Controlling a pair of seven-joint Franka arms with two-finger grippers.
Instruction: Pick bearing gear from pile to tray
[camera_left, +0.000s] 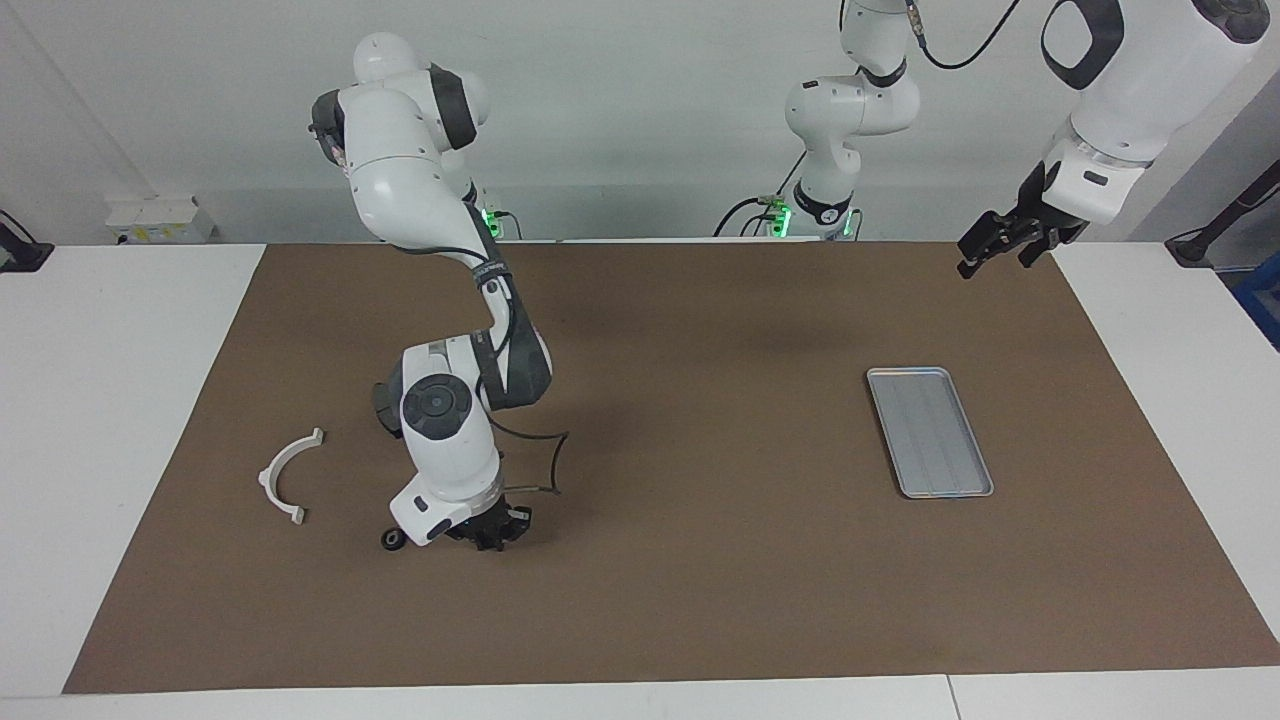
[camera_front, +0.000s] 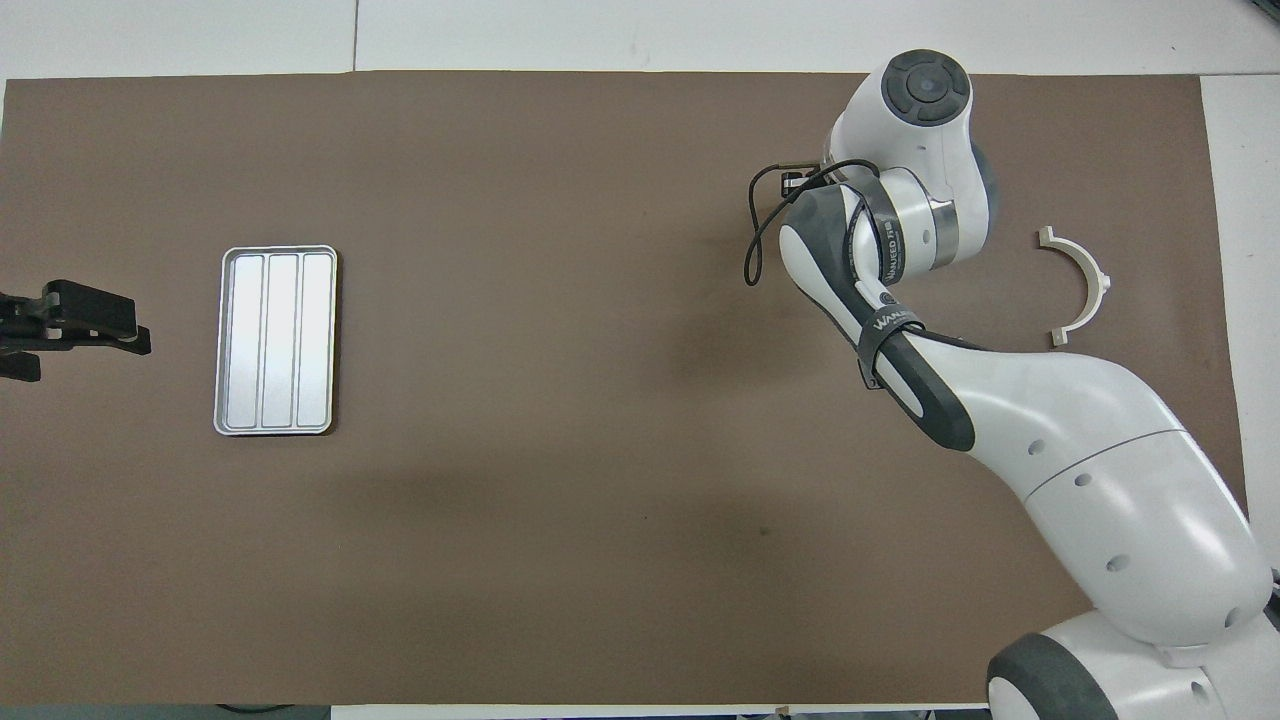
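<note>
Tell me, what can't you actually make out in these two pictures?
- Right gripper: in the overhead view its own arm covers it; in the facing view it is low at the mat, finger state unreadable.
- Parts under it: only one small black round piece shows beside it.
- Left gripper: waiting raised, cut off by the overhead view's edge.
- Tray and white half-ring bracket show fully.

Even, bright light falls from above. Soft, blurred shadows lie on the brown mat (camera_left: 660, 480) under both arms, darkest beneath the right tool (camera_left: 490, 530). The tray (camera_front: 275, 340) shines with pale glare. Both views are sharp throughout.
</note>
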